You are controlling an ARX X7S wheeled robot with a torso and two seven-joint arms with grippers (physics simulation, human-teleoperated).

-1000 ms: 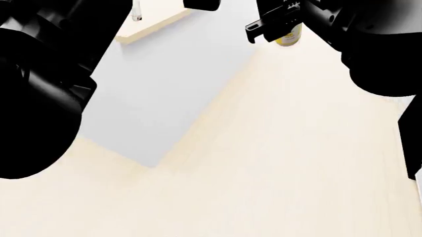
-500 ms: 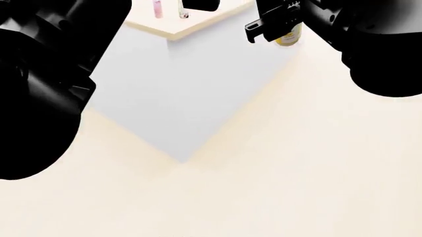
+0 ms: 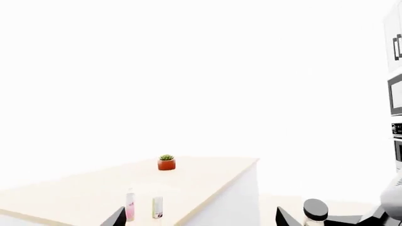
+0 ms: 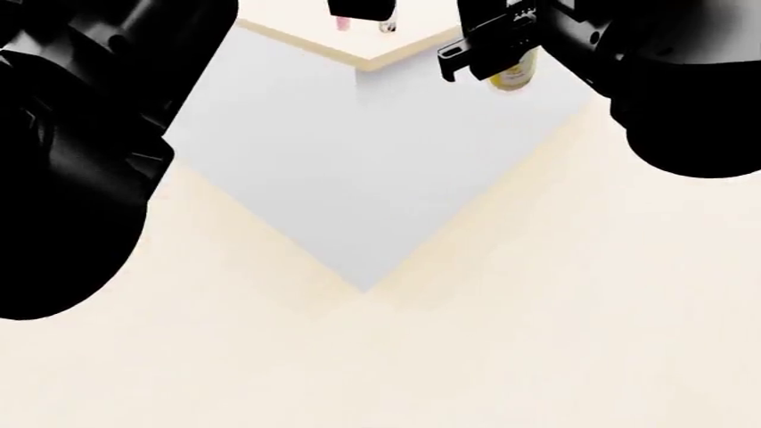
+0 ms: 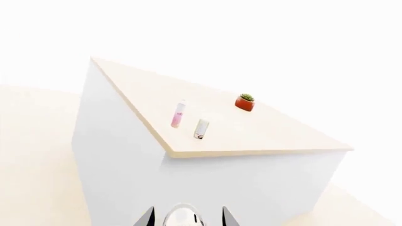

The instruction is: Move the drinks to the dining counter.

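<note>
The step in hand looks like bringing the last drink over to the dining counter (image 5: 264, 136). To do it well, roll close to the counter's sharp corner, keep the glass bottle (image 4: 514, 69) standing straight up, lift it above the light wood top, and set it down on a bare spot away from the edge. The right gripper (image 4: 494, 55), at the upper right of the head picture, is closed around that clear bottle with its yellow label. The left gripper (image 3: 197, 219) has its fingers apart and holds nothing. The slim white bottle (image 5: 179, 114) with pink label and the carton (image 5: 201, 128) already stand near the counter's corner.
</note>
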